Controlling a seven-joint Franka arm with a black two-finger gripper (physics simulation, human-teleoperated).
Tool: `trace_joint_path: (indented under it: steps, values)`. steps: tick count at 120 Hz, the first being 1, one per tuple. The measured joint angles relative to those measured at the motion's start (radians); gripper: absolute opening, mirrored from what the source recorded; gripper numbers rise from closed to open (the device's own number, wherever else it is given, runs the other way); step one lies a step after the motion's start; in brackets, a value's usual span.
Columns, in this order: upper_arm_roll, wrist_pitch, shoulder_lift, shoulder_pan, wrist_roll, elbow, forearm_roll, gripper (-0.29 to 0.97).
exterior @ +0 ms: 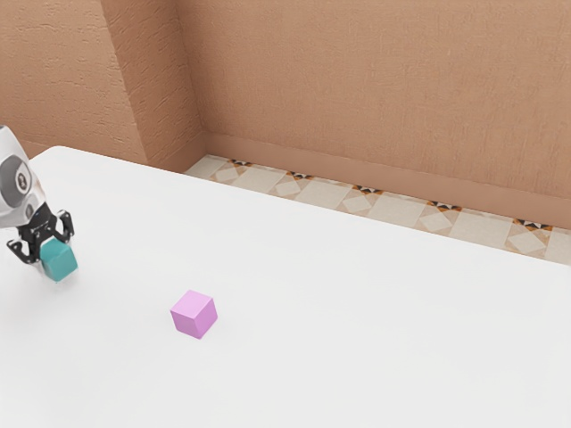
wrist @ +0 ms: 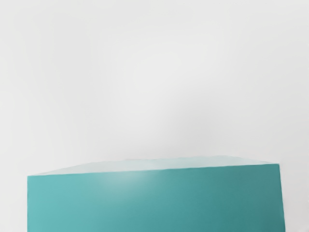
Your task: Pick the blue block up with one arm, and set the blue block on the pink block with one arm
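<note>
At the near side of the table [exterior: 357,357]: the pink block [exterior: 194,313] sits alone, a small matte cube with crisp edges and one corner turned toward the camera (its flat top is bare).
Gripper: the gripper [exterior: 49,242] is at the exterior view's left edge, its black fingers clenched on two sides of the blue block [exterior: 61,260].
Held block: it is more teal than blue, smooth and square-faced, and hangs below the fingers. In the wrist view it is the broad slab just under the hand, with plain white beyond it.
Relation that matters: the pink block lies well apart from the held one, toward the exterior view's right and nearer the camera. The carry should likely go that way, then down onto the top face (cubes have no long axis, so only the faces need squaring).
Tabletop: white, smooth and unmarked.
Floor [exterior: 401,209]: beige patterned tiles.
Wall [exterior: 375,80]: rough terracotta plaster.
</note>
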Motion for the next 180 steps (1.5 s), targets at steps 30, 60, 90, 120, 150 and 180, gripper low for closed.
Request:
trace_joint_path:
  steps: [30, 60, 90, 120, 150, 180]
  values:
    - [-0.025, -0.024, -0.225, -0.019, -0.002, -0.129, 0.001, 0.37]
    - [-0.072, -0.090, -0.388, -0.133, -0.058, -0.240, 0.004, 0.37]
    - [-0.219, -0.120, -0.381, -0.241, -0.148, -0.241, 0.006, 0.38]
    - [-0.225, -0.128, -0.317, -0.352, -0.320, -0.229, -0.010, 0.38]
    - [-0.224, -0.130, -0.233, -0.267, -0.519, -0.192, -0.048, 0.38]
    - [-0.226, -0.129, -0.209, -0.317, -0.665, -0.191, -0.061, 0.36]
